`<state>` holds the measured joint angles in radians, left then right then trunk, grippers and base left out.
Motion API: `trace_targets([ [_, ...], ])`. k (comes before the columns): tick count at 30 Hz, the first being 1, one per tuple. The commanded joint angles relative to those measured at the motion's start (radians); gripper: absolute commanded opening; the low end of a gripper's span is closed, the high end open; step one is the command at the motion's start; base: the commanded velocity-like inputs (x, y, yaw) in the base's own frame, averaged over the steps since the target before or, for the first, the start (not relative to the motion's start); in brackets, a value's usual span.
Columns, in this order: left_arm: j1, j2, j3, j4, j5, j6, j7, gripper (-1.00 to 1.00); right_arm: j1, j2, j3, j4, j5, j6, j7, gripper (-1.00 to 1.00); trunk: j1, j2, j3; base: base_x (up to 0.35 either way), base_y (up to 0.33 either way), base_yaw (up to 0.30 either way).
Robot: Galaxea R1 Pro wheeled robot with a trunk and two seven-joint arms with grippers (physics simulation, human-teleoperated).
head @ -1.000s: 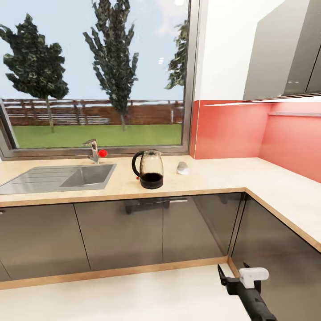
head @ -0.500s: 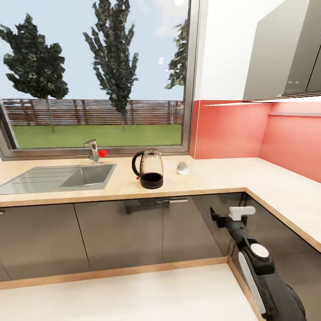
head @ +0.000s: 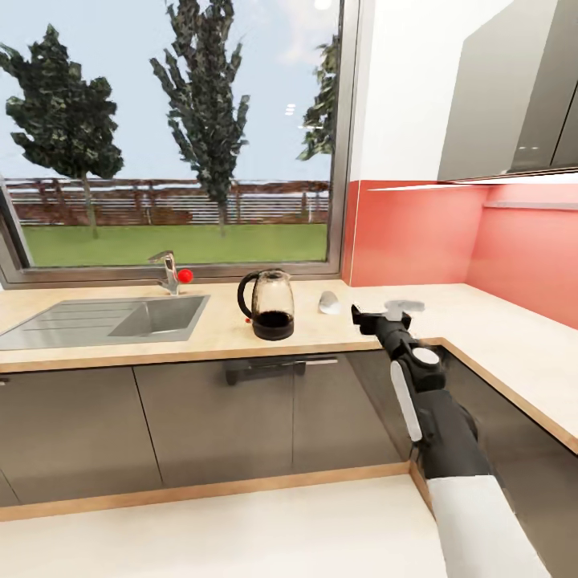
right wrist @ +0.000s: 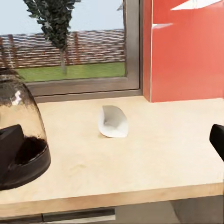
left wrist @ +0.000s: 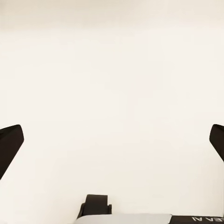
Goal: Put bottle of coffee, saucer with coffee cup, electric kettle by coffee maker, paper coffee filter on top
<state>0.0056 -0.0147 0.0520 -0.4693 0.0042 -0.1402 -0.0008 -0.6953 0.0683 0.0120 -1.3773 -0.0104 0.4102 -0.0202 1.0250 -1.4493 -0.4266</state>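
Right pincer wide open and empty at table edge, near paper filter beside kettle; left pincer spread wide, empty.

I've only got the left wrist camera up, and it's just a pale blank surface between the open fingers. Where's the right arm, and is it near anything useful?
Observer: The right gripper is up at the front edge of the kitchen countertop, jaws open, holding nothing.
Operator: What's closest to it?
Observer: The paper coffee filter, lying on the counter. The right wrist view has it ahead, between the fingers.
Operator: Anything else on there?
Observer: The electric kettle stands upright between the filter and the sink, touching neither.
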Motion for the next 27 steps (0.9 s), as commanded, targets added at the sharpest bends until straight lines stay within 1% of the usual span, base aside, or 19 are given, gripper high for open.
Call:
trace_targets([
  [1, 0.001, -0.001, 0.014, -0.002, 0.000, -0.001, 0.000, 1.00, -0.056, 0.012, 0.003, 0.134, -0.002, -0.020, -0.028, 1.00, 0.000, -0.001, -0.001, 0.000, 0.000, 0.000],
  [2, 0.001, -0.001, 0.016, -0.002, 0.000, -0.001, -0.001, 1.00, -0.082, 0.014, 0.004, 0.196, -0.002, -0.027, -0.036, 1.00, 0.000, -0.001, -0.001, 0.000, 0.000, 0.000],
  [5, 0.001, -0.002, 0.018, -0.001, 0.000, -0.002, -0.001, 1.00, -0.118, 0.017, 0.004, 0.273, -0.003, -0.039, -0.042, 1.00, 0.000, -0.001, -0.001, 0.000, 0.000, 0.000],
  [6, 0.001, -0.002, 0.019, -0.001, 0.000, -0.002, -0.001, 1.00, -0.148, 0.018, 0.006, 0.369, -0.002, -0.098, -0.046, 1.00, 0.000, -0.001, -0.001, 0.000, 0.000, 0.000],
  [7, 0.001, -0.002, 0.020, 0.000, 0.000, -0.002, -0.001, 1.00, -0.154, 0.018, 0.006, 0.393, -0.002, -0.118, -0.047, 1.00, 0.000, -0.001, -0.001, 0.005, 0.000, 0.000],
  [8, 0.001, -0.002, 0.021, 0.001, 0.000, -0.002, -0.001, 1.00, -0.177, 0.020, 0.006, 0.477, -0.002, -0.180, -0.049, 1.00, 0.000, -0.001, -0.001, 0.124, 0.000, 0.000],
  [9, 0.001, -0.002, 0.021, 0.001, 0.000, -0.002, -0.001, 1.00, -0.191, 0.020, 0.006, 0.515, -0.002, -0.197, -0.050, 1.00, 0.000, -0.001, -0.001, 0.176, 0.000, 0.000],
  [13, 0.001, -0.002, 0.023, 0.001, 0.000, -0.002, -0.001, 1.00, -0.220, 0.021, 0.006, 0.610, -0.002, -0.221, -0.050, 1.00, 0.000, -0.001, -0.001, 0.114, 0.000, 0.000],
  [19, 0.001, -0.003, 0.024, 0.000, 0.000, -0.003, -0.001, 1.00, -0.227, 0.037, 0.007, 0.648, -0.002, -0.228, -0.050, 1.00, 0.000, -0.001, -0.001, 0.176, 0.000, 0.000],
  [25, 0.001, -0.002, 0.026, 0.000, 0.000, -0.003, 0.000, 1.00, -0.228, 0.045, 0.007, 0.678, -0.003, -0.230, -0.050, 1.00, 0.000, -0.001, -0.001, 0.140, 0.029, 0.000],
  [27, 0.001, -0.001, 0.032, 0.001, 0.000, -0.003, 0.000, 1.00, -0.228, 0.047, 0.007, 0.684, -0.003, -0.233, -0.049, 1.00, 0.000, -0.001, -0.001, 0.117, 0.037, 0.000],
])
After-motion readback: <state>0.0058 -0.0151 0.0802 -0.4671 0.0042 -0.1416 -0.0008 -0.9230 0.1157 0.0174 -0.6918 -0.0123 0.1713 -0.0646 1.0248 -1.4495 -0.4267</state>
